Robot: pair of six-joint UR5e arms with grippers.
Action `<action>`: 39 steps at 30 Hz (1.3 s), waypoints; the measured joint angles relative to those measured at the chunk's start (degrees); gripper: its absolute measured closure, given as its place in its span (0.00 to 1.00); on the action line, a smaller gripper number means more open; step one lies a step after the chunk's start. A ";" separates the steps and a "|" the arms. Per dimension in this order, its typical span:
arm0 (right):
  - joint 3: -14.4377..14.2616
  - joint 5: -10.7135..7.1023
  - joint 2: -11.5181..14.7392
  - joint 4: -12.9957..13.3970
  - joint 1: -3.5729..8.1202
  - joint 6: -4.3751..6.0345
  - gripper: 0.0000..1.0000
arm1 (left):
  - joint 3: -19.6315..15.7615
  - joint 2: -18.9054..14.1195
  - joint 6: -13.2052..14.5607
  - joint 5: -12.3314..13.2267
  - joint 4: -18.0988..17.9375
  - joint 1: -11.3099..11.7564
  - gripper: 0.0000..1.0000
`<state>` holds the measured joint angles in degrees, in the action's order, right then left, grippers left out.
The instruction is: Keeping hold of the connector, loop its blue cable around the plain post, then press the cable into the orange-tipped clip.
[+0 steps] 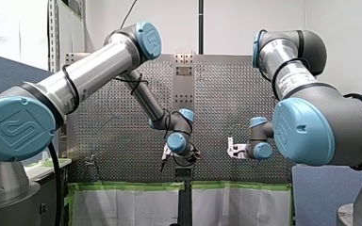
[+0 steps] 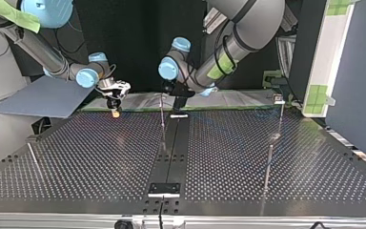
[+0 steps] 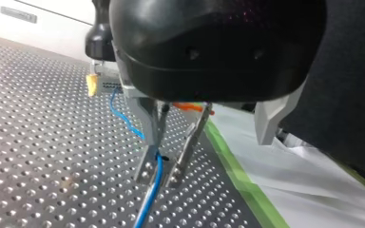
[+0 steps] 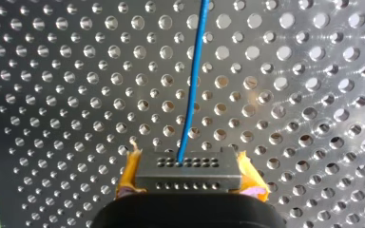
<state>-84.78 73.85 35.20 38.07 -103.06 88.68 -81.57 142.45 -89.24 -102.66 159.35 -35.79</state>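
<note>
Your right gripper [image 4: 188, 176] has its yellow pads closed tight on the connector [image 4: 187, 164], one pad at each end. The blue cable [image 4: 190, 95] leaves the connector's front face and runs ahead over the perforated table [image 4: 313, 71]. Your left gripper [image 3: 209, 140] has its fingers spread wide with nothing in them, low over the table near the green tape [image 3: 237, 180]. Just beside one finger stands the orange-tipped clip [image 3: 183, 152], and the cable passes between its two metal legs. In the top view both grippers hang at the far edge.
</note>
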 joint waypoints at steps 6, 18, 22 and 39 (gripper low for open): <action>0.00 -0.01 0.01 0.00 0.01 0.08 1.00 | -2.76 -2.58 -2.70 1.78 -2.79 0.44 0.01; 0.00 -0.01 0.01 -0.23 0.02 0.19 1.00 | -4.83 -3.79 -4.80 -1.57 -2.87 0.46 0.01; 0.00 -0.01 0.01 -0.32 0.02 0.20 1.00 | -4.85 -3.80 -4.34 -3.43 -1.62 0.49 0.01; 0.00 -0.12 0.01 -0.18 0.01 0.28 1.00 | -4.83 -3.82 -4.43 -3.62 -1.19 0.54 0.01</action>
<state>-84.78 73.73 35.20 37.88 -103.05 88.96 -86.40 138.63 -93.67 -106.28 158.15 -35.25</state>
